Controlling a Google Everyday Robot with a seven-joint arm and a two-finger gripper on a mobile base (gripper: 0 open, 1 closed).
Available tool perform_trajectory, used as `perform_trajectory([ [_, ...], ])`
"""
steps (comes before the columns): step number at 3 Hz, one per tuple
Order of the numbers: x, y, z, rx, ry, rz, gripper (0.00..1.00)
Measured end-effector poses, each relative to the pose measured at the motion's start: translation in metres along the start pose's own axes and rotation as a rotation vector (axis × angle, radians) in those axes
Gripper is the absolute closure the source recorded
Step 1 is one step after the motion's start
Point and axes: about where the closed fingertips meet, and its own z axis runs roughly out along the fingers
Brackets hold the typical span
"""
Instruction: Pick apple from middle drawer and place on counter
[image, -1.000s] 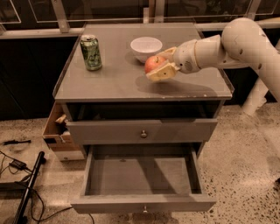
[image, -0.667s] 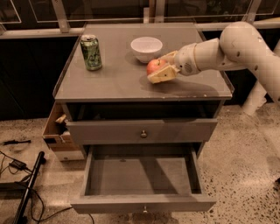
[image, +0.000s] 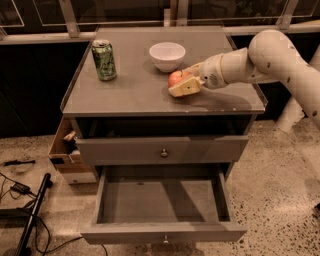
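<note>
While the pincer (image: 181, 81) clasps it, the apple (image: 175, 77) sits on the counter (image: 125, 92).

No legible txt anywhere. Print on green can (image: 104, 60), nr back-left corner of counter (image: 125, 97), can't be read. Toward counter's front edge, gripper (image: 181, 83) clasps apple (image: 174, 77).

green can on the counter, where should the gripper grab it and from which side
Probably best across the green can's mid body, coming from the white bowl's side: it stands upright with bare counter there. The gripper is beside the bowl, shut on the apple.
</note>
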Motion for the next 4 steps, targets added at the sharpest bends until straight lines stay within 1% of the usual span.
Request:
perform_trajectory([
  [1,0.0,0.0,0.0,0.0,0.0,0.0,0.81],
  [4,0.0,0.0001,0.0002,0.0,0.0,0.0,0.11],
])
